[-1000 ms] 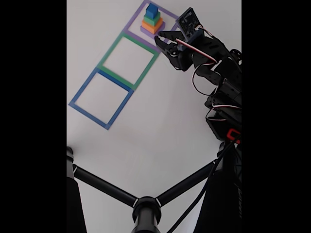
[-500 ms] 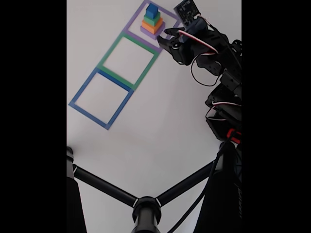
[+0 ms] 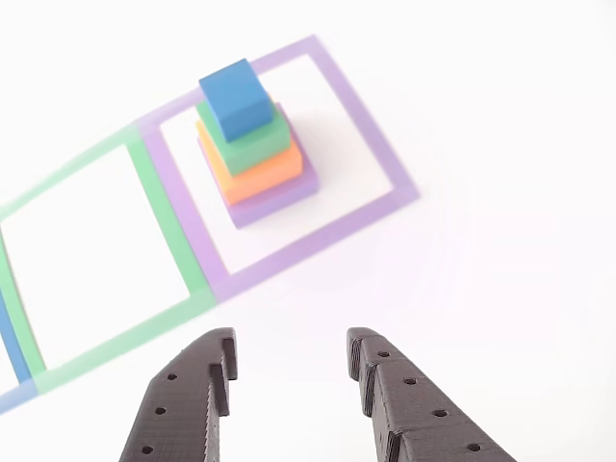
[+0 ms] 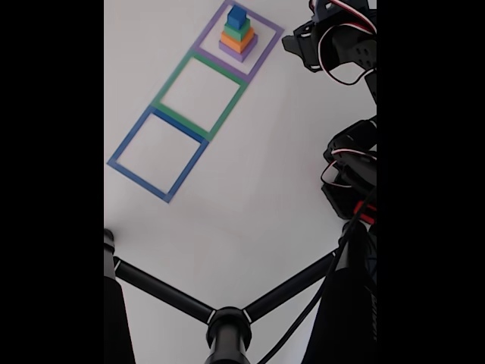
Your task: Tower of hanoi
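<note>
Fixed view: gripper [image 4: 292,42] has pulled right, away from tower [image 4: 238,36].

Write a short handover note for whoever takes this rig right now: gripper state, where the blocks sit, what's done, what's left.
Gripper: open, nothing between the fingers, hovering short of the stack.
Blocks: all four stacked inside the purple outline, purple slab at the bottom, then orange, green, blue cube on top.
Green outline and blue outline hold no blocks.
Done: the tower built in the purple outline.
Left: presumably nothing but drawing the arm back.
</note>
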